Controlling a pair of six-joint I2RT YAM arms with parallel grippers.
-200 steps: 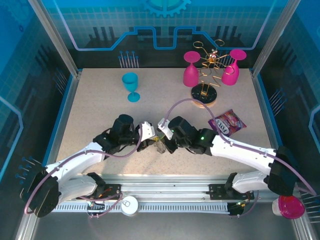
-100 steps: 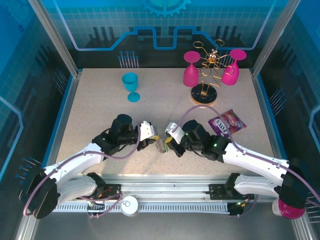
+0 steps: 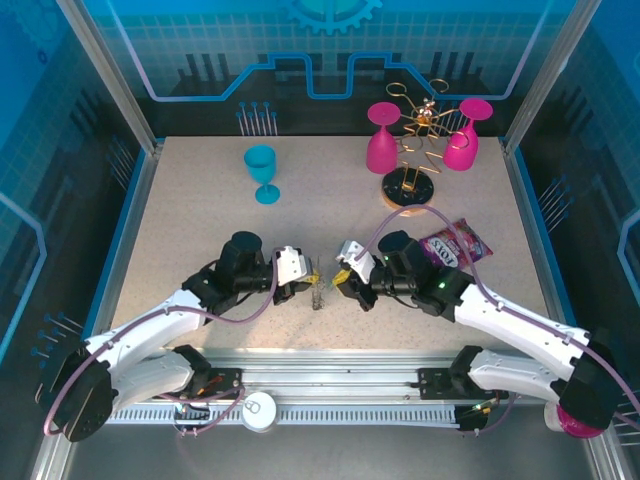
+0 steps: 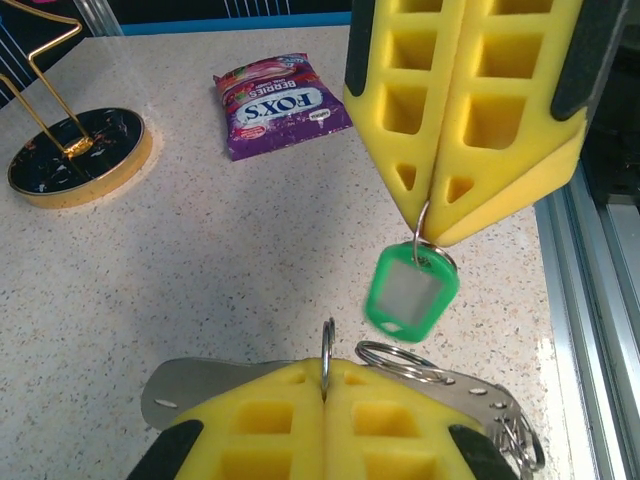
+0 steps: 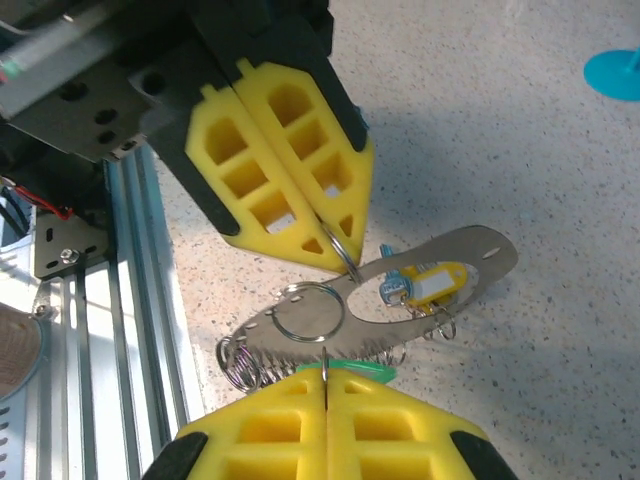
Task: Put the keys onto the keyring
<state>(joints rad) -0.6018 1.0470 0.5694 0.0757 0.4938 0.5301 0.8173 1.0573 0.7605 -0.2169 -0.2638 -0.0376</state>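
Pinching green key [image 4: 411, 292] — right gripper [image 4: 429, 234]

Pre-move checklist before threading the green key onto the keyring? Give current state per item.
1. Left gripper clamped on a wire ring of the keyring: ok.
2. Right gripper clamped on the small ring of the green key: ok.
3. Green key hangs freely below the right gripper: ok.
4. Green key on the keyring: not ok, the two are apart.
5. Wire ring's coil pried open for threading: cannot tell.
6. Candy bag and rack base away from the work spot: ok.
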